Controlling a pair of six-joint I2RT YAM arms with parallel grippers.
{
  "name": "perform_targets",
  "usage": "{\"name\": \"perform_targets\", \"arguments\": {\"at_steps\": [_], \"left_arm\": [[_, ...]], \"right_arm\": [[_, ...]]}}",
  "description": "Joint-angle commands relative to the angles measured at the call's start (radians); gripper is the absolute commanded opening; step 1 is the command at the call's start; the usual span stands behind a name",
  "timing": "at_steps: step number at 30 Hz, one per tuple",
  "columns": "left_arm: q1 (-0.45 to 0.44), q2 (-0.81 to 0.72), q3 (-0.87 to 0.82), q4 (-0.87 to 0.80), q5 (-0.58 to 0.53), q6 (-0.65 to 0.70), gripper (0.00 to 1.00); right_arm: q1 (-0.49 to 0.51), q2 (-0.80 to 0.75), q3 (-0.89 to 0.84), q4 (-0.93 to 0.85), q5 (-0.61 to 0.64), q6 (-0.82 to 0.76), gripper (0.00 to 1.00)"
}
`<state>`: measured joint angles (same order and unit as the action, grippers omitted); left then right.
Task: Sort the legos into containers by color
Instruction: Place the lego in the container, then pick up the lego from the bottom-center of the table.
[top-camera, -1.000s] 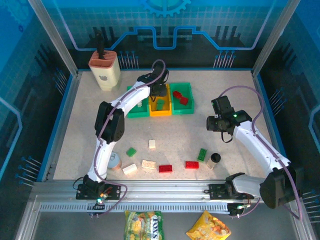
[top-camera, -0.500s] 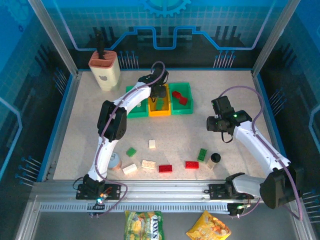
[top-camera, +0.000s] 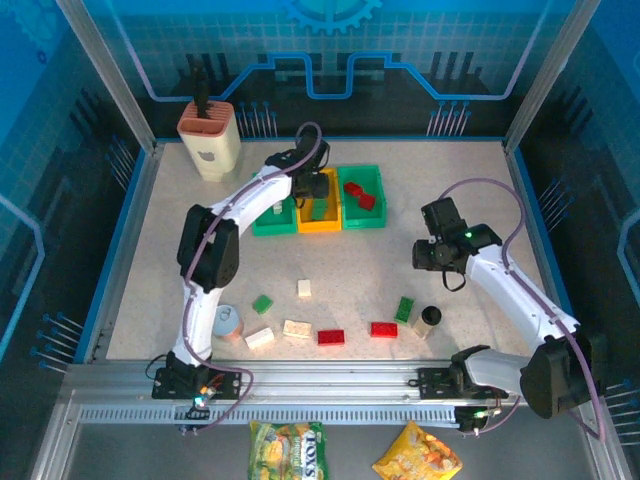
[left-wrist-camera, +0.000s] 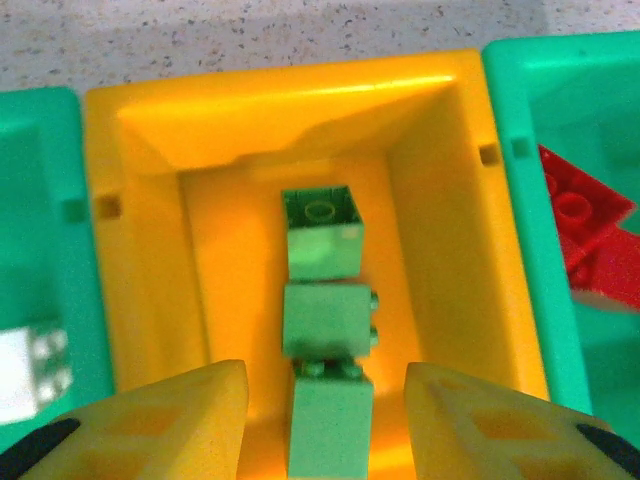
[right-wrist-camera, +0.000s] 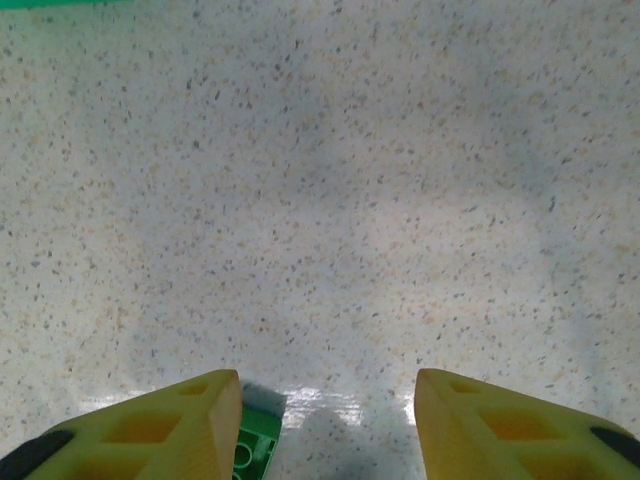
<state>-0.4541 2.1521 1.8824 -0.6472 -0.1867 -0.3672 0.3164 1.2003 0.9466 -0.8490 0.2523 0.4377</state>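
Observation:
The containers are a row of bins: green, yellow-orange, green. My left gripper hangs open over the yellow bin. Three green legos lie in a line in it, the nearest one between my fingers without touching them. Red legos lie in the right green bin and a white one in the left. My right gripper is open over bare table, a green lego beside its left finger. In the top view it hovers right of centre.
Loose on the table are green legos, cream ones and red ones. A black-capped cylinder, a silver can and a beige knife block also stand here.
The left arm's elbow has swung left while its gripper stays over the yellow bin. The right gripper has drifted slightly toward the near side.

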Motion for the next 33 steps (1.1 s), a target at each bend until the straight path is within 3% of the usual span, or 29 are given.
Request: {"name": "perform_targets", "arguments": {"at_steps": [1, 13, 26, 33], "left_arm": [[0.007, -0.132, -0.075, 0.009, 0.030, 0.008, 0.46], [0.032, -0.416, -0.294, -0.117, -0.007, 0.110, 0.49], [0.123, -0.701, -0.444, -0.290, -0.022, 0.194, 0.51], [0.144, -0.738, -0.485, -0.313, -0.049, 0.238, 0.51]], "right_arm": [[0.030, -0.006, -0.028, -0.038, -0.034, 0.086, 0.51], [0.121, 0.126, -0.015, -0.095, -0.121, 0.334, 0.55], [0.100, 0.309, 0.013, -0.094, -0.254, 0.365, 0.59], [0.062, 0.362, -0.001, -0.087, -0.293, 0.398, 0.64]]}}
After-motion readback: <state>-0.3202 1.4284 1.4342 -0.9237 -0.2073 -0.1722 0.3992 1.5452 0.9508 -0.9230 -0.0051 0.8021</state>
